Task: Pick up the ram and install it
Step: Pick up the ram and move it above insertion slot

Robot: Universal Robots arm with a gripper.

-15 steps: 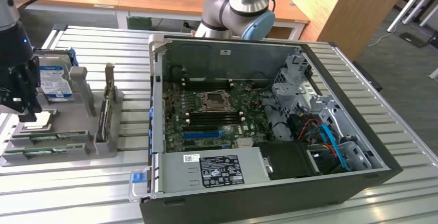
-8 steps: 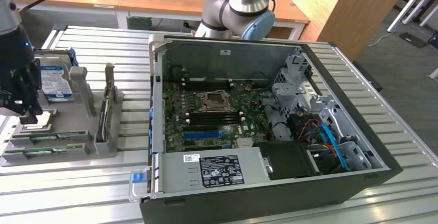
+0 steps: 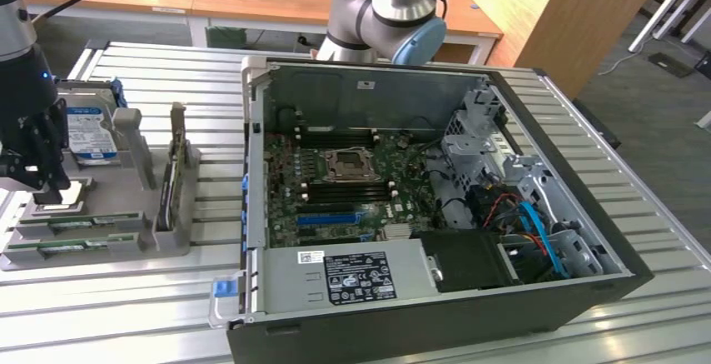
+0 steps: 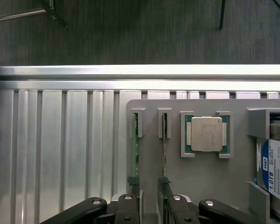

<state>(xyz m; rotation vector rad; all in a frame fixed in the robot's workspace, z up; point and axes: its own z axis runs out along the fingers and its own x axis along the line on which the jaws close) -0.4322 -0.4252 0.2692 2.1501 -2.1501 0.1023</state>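
Two ram sticks stand on edge in slots of a grey holder: one ram and a second ram beside it. My gripper hovers above them, open and empty, with one fingertip over the end of each stick. In the exterior view the gripper hangs over the holder at the exterior view's left, and the green edges of the ram show in the holder's near slots. The open computer case with its motherboard lies at the centre.
A silver-topped processor chip sits in the holder next to the ram, and a blue-labelled hard drive stands beyond it. A thin upright card stands on the holder's case-side edge. The slatted metal table ends close to the holder.
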